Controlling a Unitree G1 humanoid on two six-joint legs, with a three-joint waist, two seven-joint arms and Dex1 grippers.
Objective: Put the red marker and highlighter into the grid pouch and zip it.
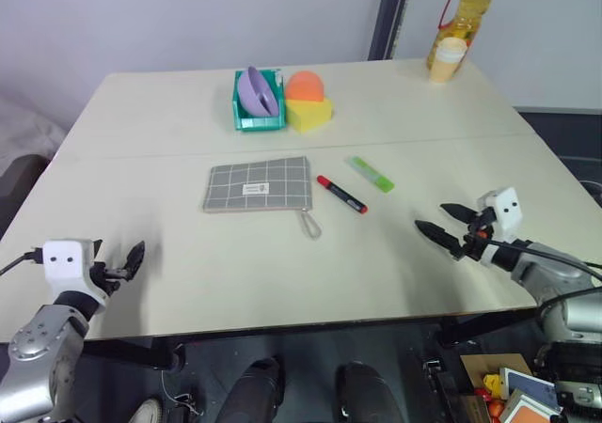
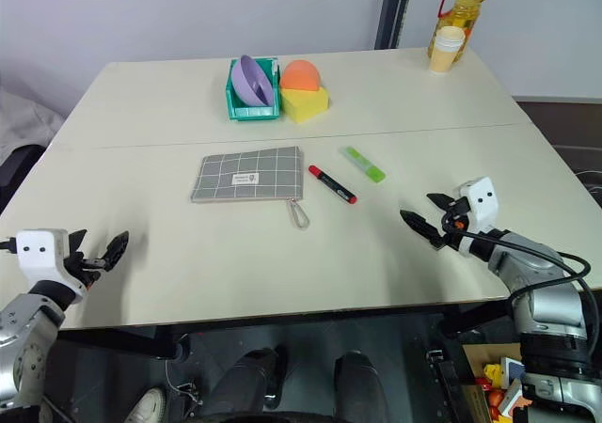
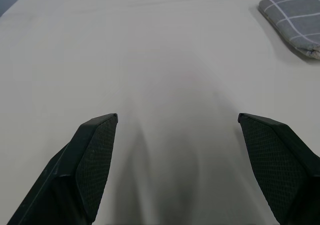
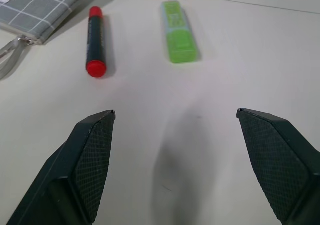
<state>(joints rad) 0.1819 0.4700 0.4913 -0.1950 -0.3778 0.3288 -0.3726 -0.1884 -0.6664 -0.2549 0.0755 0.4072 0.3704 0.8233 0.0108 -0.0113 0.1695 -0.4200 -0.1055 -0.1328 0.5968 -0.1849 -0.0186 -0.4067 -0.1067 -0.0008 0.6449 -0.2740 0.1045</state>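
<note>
The grid pouch (image 1: 256, 183) lies flat at the middle of the table, its cord pull loop (image 1: 310, 224) trailing off the near right corner. Just right of it lies the red marker (image 1: 341, 195), and the light green highlighter (image 1: 372, 174) is a little further right. My right gripper (image 1: 431, 215) hovers open and empty low over the table, right of and nearer than both pens, pointing toward them; the right wrist view shows the marker (image 4: 96, 41) and highlighter (image 4: 179, 31) ahead of its fingers. At the table's near left edge, my left gripper (image 1: 129, 261) is open and empty, well apart from the pouch (image 3: 295, 15).
A green bin (image 1: 246, 115) holding a purple bowl stands at the back centre, beside an orange ball on a yellow block (image 1: 308, 111). An oil bottle (image 1: 463, 14) and a paper cup (image 1: 448, 58) stand at the far right corner. A seam crosses the tabletop behind the pouch.
</note>
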